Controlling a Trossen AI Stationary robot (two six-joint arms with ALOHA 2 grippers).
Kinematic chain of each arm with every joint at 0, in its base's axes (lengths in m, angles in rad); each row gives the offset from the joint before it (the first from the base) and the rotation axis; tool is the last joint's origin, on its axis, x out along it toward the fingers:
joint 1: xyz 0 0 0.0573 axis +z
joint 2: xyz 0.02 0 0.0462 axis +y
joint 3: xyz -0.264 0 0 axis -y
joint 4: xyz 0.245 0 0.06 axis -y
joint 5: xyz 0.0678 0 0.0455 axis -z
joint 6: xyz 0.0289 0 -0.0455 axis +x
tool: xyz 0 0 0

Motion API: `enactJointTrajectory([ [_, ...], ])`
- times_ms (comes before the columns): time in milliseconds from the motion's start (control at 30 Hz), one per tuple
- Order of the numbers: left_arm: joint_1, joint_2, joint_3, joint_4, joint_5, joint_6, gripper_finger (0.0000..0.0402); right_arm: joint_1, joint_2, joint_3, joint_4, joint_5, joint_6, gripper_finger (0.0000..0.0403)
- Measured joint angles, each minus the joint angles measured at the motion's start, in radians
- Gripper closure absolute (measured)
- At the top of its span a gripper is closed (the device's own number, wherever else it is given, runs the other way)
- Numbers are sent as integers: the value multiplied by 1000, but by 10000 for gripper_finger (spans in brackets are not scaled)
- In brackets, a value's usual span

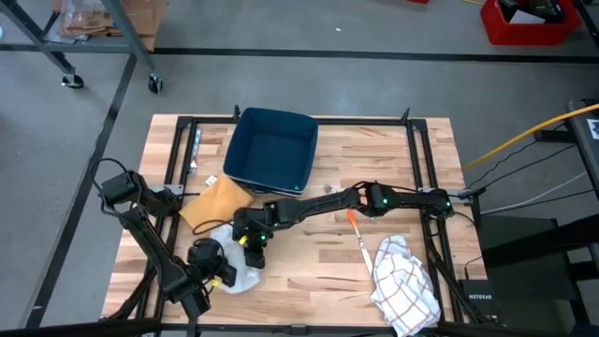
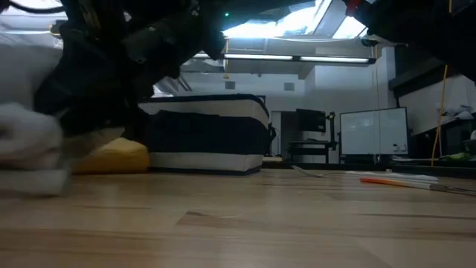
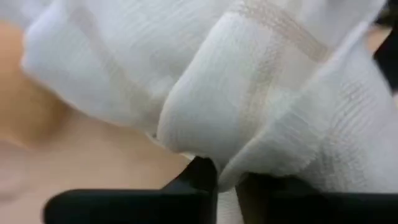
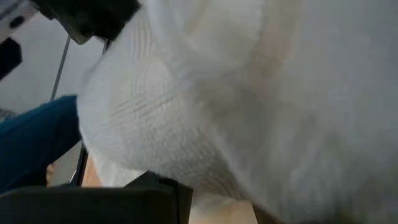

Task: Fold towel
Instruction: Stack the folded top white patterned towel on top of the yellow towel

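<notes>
A white towel (image 1: 241,277) lies bunched near the table's front left; it shows as a white blur (image 2: 28,152) in the low view. My left gripper (image 1: 222,273) is at the heap's left side, shut on a fold of it. My right gripper (image 1: 251,251) reaches in from the right to the heap's far right side. The towel (image 4: 236,106) fills its wrist view just above its fingers, and it is part open at the cloth. My left gripper pinches a raised fold of the white towel (image 3: 229,163) between its two fingers (image 3: 198,177), several layers thick. The fingers slant down from the table's left. The cloth bulges up beyond them. My right gripper has the towel's bunched cloth (image 4: 186,168) right over its lower finger (image 4: 118,200), slanting down from the right. The cloth hides the place of contact and which part it holds.
A blue bin (image 1: 272,150) stands at the far middle, with a tan cloth (image 1: 219,200) in front of it on the left. An orange pen (image 1: 358,240) lies mid-table. A checked towel (image 1: 404,286) sits crumpled at the front right. Bare wood lies between the two towels.
</notes>
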Motion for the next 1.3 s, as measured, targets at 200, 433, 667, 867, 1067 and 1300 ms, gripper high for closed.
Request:
enactJointTrajectory([
  [200,2,-36,72,-271,48,-59,396,-10,0,1,122,39,97,276],
  [433,11,-90,75,-454,107,-83,392,-58,0,0,240,71,249,276],
  [667,72,-187,55,-640,126,-15,393,-103,0,2,353,125,313,276],
  [867,147,-268,-19,-636,159,117,398,-122,1,2,383,224,372,276],
  [1067,199,-310,-94,-626,154,155,395,-134,1,-11,378,321,400,276],
  [1300,239,-318,-165,-616,160,232,393,-133,1,-22,308,456,485,276],
])
